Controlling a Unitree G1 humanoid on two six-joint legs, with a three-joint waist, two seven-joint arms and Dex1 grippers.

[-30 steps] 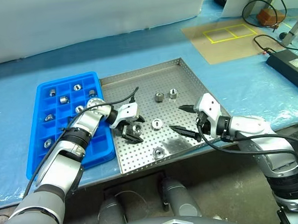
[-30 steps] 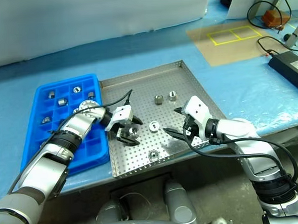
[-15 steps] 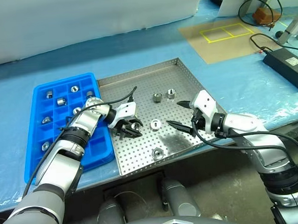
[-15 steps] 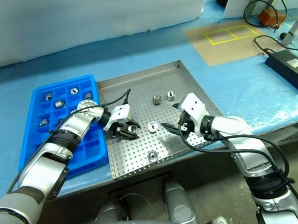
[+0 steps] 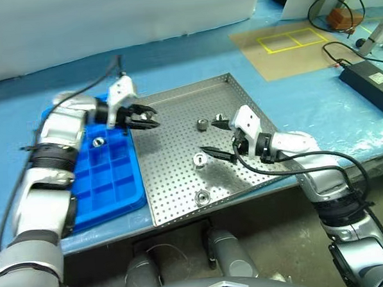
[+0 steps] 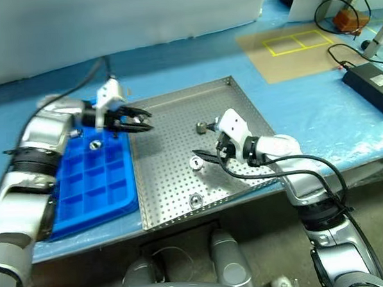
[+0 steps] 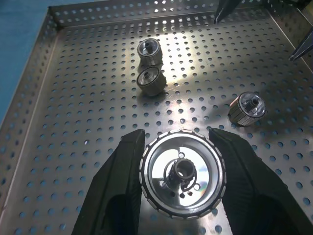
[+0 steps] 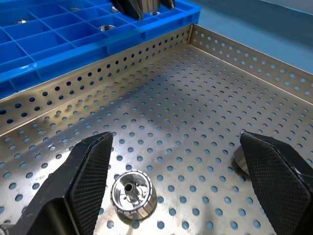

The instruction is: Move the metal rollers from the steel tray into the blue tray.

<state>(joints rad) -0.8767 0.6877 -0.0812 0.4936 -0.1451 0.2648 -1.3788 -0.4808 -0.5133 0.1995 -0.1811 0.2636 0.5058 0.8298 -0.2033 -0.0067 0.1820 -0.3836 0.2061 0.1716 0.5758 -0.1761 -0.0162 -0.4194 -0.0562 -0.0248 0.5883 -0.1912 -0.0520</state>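
Left tool grasping a metal roller above the steel tray.
Right tool released, empty above the steel tray.

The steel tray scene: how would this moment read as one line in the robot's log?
left gripper: shut on roller, lifted over steel tray beside blue tray | right gripper: open, over roller in steel tray

Head cameras look down over the steel tray; both wrist cameras sit close above its perforated floor.
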